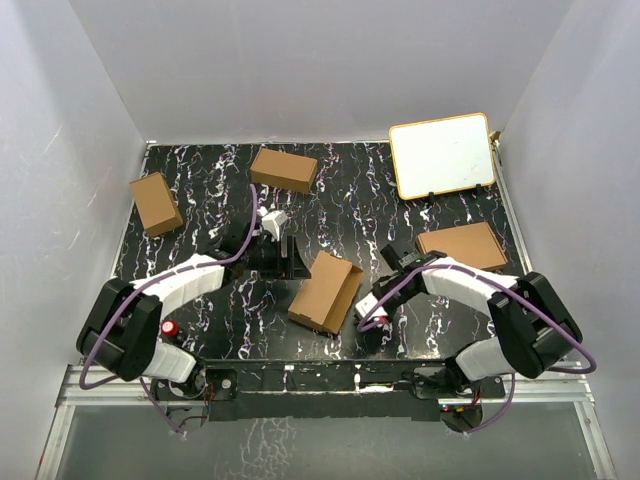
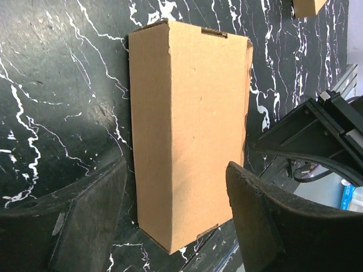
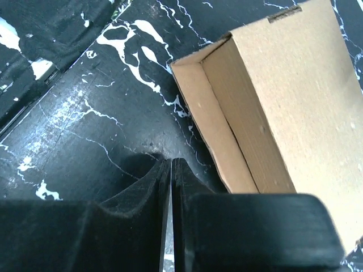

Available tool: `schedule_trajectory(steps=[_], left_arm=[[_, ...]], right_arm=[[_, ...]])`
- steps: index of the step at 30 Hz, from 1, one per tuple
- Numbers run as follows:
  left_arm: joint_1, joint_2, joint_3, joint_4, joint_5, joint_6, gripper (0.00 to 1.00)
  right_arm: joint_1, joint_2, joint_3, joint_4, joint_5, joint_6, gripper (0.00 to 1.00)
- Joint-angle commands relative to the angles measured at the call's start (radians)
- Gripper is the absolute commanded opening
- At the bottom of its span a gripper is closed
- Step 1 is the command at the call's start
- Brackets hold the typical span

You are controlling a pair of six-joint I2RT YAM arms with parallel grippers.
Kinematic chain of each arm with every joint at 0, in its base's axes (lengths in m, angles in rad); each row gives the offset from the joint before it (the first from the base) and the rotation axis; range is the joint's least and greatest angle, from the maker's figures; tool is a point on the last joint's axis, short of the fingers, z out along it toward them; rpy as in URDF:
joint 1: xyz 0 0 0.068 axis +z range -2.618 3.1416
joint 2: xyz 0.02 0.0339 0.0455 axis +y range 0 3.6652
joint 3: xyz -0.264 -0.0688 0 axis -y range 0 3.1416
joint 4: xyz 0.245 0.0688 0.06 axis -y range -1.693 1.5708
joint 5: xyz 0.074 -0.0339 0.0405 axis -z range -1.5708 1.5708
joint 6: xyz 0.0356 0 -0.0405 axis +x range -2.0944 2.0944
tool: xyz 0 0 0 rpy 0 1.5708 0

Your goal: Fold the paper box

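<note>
One paper box (image 1: 325, 290), end open | left fingers (image 2: 85, 221) spread | right fingers (image 3: 142, 226) pressed together

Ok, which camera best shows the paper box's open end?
Right wrist: looks into the open end of the paper box, inner walls visible. Left wrist shows only outer faces; top external, the whole box, small.

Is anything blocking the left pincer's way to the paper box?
Nothing visible. The left pincer is open and the paper box lies straight ahead of it, with the right pincer beside it on the far side.
</note>
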Motion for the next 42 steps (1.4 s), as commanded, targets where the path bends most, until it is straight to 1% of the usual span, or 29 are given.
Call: schedule_trajectory(steps=[1,4,9,12,18,21,23,26,27,28,29,31,34,36,38,39,42], left_arm=[[-0.017,-0.037,-0.045,0.085,0.034,-0.066,0.68],[-0.036,-0.021,-0.067,0.108,0.035,-0.082,0.67],[-0.062,0.012,-0.098,0.148,0.040,-0.101,0.61],[-0.074,0.023,-0.109,0.160,0.042,-0.114,0.59],[-0.105,0.017,-0.146,0.202,0.033,-0.158,0.53],[-0.130,0.023,-0.166,0.235,0.034,-0.179,0.47],[-0.146,0.029,-0.171,0.245,0.031,-0.188,0.47],[-0.163,0.030,-0.176,0.249,0.012,-0.196,0.46],[-0.164,0.026,-0.177,0.247,0.004,-0.197,0.47],[-0.164,0.020,-0.176,0.239,-0.010,-0.196,0.48],[-0.164,0.011,-0.172,0.222,-0.029,-0.191,0.50],[-0.164,-0.011,-0.156,0.181,-0.069,-0.176,0.54],[-0.161,-0.038,-0.125,0.133,-0.119,-0.149,0.60],[-0.156,-0.059,-0.101,0.116,-0.141,-0.133,0.63],[-0.149,-0.071,-0.079,0.104,-0.159,-0.115,0.65],[-0.145,-0.073,-0.068,0.099,-0.168,-0.108,0.66],[-0.139,-0.084,-0.033,0.083,-0.201,-0.068,0.66]], right_arm=[[0.072,0.009,-0.016,0.126,0.037,0.052,0.11],[0.118,0.007,-0.028,0.172,0.058,0.090,0.10],[0.167,0.009,-0.043,0.250,0.082,0.157,0.10],[0.196,0.000,-0.054,0.345,0.101,0.285,0.10],[0.217,-0.014,-0.055,0.441,0.085,0.440,0.11],[0.216,-0.016,-0.043,0.501,0.083,0.571,0.11],[0.217,-0.013,-0.040,0.538,0.093,0.646,0.11],[0.216,-0.009,-0.036,0.558,0.105,0.688,0.11],[0.214,-0.007,-0.032,0.549,0.106,0.685,0.12],[0.211,-0.006,-0.024,0.507,0.099,0.663,0.12],[0.204,-0.002,-0.012,0.469,0.083,0.608,0.13],[0.169,0.012,0.025,0.311,0.034,0.456,0.15],[0.070,0.040,0.083,0.010,-0.040,0.147,0.17],[-0.003,0.046,0.100,-0.078,-0.062,0.060,0.17],[-0.064,0.038,0.106,-0.099,-0.064,0.052,0.17],[-0.085,0.030,0.109,-0.093,-0.062,0.074,0.17],[-0.132,0.010,0.110,0.003,-0.027,0.248,0.17]])
